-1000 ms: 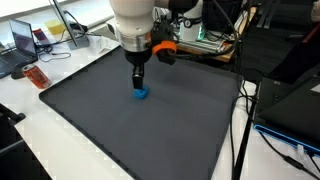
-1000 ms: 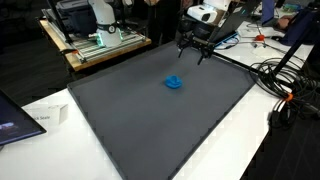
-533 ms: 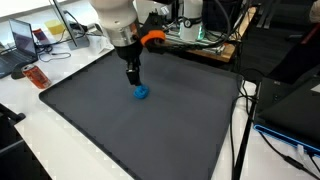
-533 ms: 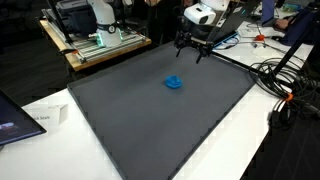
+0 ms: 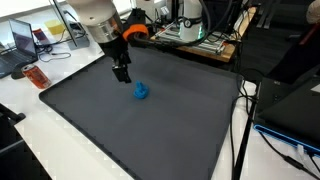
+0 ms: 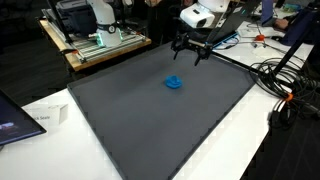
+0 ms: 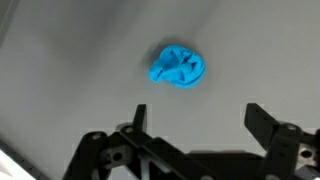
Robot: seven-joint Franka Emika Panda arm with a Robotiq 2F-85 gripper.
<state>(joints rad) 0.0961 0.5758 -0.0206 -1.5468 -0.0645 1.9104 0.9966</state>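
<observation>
A small blue crumpled object [image 5: 140, 92] [image 6: 174, 83] [image 7: 178, 67] lies on the dark grey mat [image 5: 150, 130] [image 6: 150, 120]. My gripper [image 5: 121, 73] [image 6: 190, 53] [image 7: 196, 118] hangs above the mat, away from the blue object and not touching it. In the wrist view both black fingers stand wide apart with nothing between them, and the blue object lies beyond the fingertips.
White table edges surround the mat. An orange-red item [image 5: 37, 77] and laptops [image 5: 22, 42] sit at one side; a rack with electronics [image 6: 95, 40] stands behind. Cables [image 6: 285, 85] trail along another side, and a white paper [image 6: 45, 118] lies near a mat corner.
The arm has drawn away from the blue object, moving left and back in an exterior view. The blue object has stayed in place; the jaws have remained wide.
</observation>
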